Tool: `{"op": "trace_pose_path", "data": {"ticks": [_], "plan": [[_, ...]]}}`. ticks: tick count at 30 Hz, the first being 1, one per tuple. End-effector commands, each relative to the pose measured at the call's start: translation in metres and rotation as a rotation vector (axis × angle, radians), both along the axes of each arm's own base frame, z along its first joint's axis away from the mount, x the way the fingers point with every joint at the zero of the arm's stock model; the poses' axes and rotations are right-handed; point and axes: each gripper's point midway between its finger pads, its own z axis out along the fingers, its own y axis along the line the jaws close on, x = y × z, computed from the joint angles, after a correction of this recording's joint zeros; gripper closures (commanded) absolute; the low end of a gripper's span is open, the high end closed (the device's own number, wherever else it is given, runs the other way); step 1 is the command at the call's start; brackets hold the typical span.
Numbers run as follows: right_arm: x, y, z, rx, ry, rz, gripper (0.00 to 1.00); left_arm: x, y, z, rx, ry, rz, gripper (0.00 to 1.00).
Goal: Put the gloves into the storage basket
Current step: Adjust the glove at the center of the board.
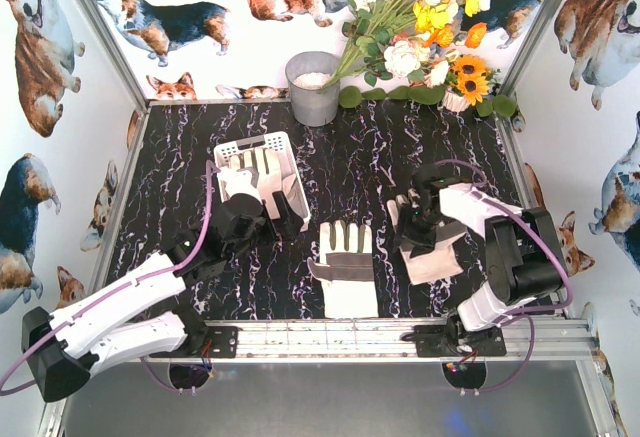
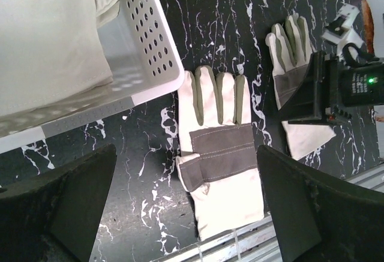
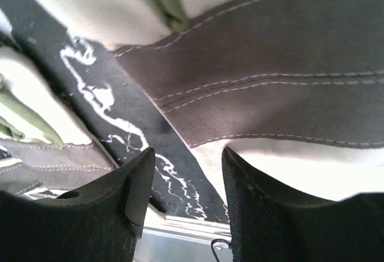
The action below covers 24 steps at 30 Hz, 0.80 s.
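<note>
Over on the right of the table (image 1: 170, 187), my right claw (image 3: 187, 157) hangs low above the right-hand glove (image 1: 440, 259), jaws about half apart over its grey palm patch, nothing pinched. My left claw (image 1: 265, 219) gapes wide and empty, just beside the storage basket (image 1: 232, 149), one glove (image 1: 255, 172) lying inside. The middle glove (image 1: 345, 269) lies flat, palm up.

My bench (image 1: 380, 157): black top, white veining. Lying on it:
- storage basket (image 1: 250, 144), white, perforated
- grey bucket (image 1: 313, 87), behind the basket, to its right
- glove (image 1: 345, 267), just right of the basket, nearer me
- second glove (image 1: 437, 262), well right of the basket
</note>
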Motion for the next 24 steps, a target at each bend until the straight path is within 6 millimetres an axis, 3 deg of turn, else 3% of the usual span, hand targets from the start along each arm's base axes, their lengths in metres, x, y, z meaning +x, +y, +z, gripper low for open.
{"op": "trace_pose_path", "data": {"ticks": [1,4,5,7,9,10,16,21,24], "plan": [[-0.001,0.022,0.009,0.060,-0.033,0.042,0.50,0.002,0.004,0.005,-0.017,-0.018,0.023,0.04],[-0.003,0.021,0.016,0.041,-0.053,0.045,0.50,0.002,0.004,0.004,-0.015,-0.015,0.019,0.04],[0.004,0.012,0.031,-0.006,-0.103,0.059,0.48,0.001,0.001,0.002,-0.015,-0.007,0.005,0.04],[0.009,0.004,0.043,-0.048,-0.153,0.085,0.45,0.000,-0.003,-0.001,-0.018,0.005,-0.013,0.05],[0.015,-0.009,0.049,-0.120,-0.199,0.115,0.43,-0.001,-0.007,-0.004,-0.021,0.021,-0.026,0.07],[0.018,-0.017,0.049,-0.161,-0.210,0.122,0.42,-0.004,-0.006,-0.018,-0.005,0.047,-0.026,0.07],[0.036,-0.041,0.034,-0.183,-0.175,0.100,0.44,-0.010,-0.015,-0.032,-0.055,0.078,-0.054,0.08],[0.046,-0.040,0.018,-0.152,-0.147,0.078,0.45,-0.015,-0.016,-0.038,-0.063,0.098,-0.069,0.09],[0.043,-0.036,0.007,-0.140,-0.108,0.072,0.45,-0.022,-0.021,-0.047,-0.080,0.124,-0.101,0.17]]}}
